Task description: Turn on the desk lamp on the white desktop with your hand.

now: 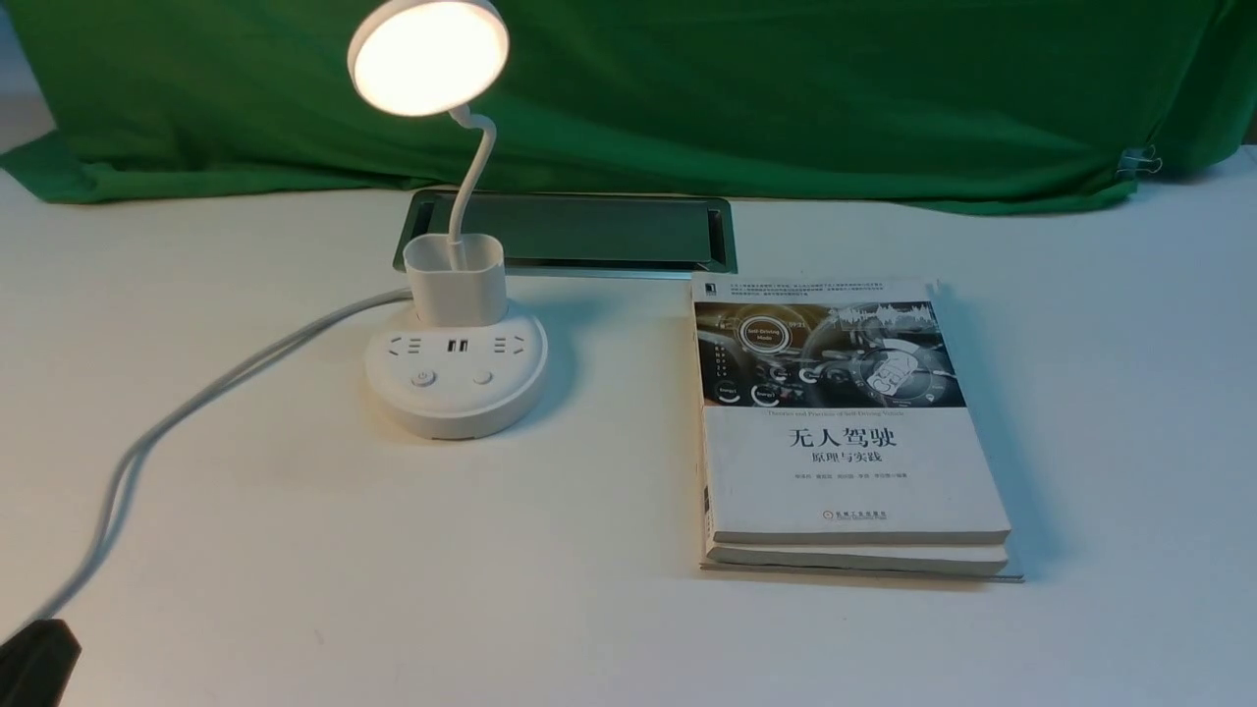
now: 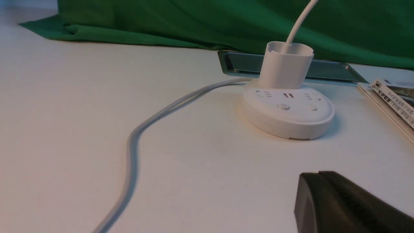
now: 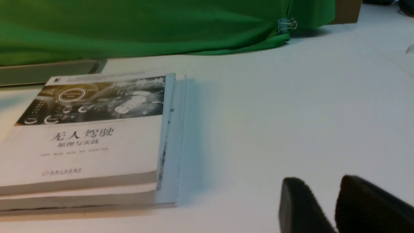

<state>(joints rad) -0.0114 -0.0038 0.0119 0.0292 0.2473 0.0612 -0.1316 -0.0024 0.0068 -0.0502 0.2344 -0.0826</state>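
Observation:
The desk lamp stands on the white desktop (image 1: 589, 628) at left of centre. Its round disc head (image 1: 429, 56) glows warm white. The thin neck drops into the cup-shaped holder (image 1: 455, 278) on the round base (image 1: 457, 403), which carries two buttons (image 1: 423, 378). The base also shows in the left wrist view (image 2: 288, 119). My left gripper (image 1: 34, 663) is at the near left corner, well short of the base; its jaws are pressed together and empty (image 2: 318, 174). My right gripper (image 3: 321, 179) shows only in its wrist view, slightly open and empty, beside the books.
Two stacked books (image 1: 845, 422) lie right of the lamp. The lamp's grey cable (image 1: 196, 403) runs from the base toward the near left. A metal-rimmed hatch (image 1: 579, 231) sits behind the lamp. Green cloth (image 1: 786, 88) covers the back.

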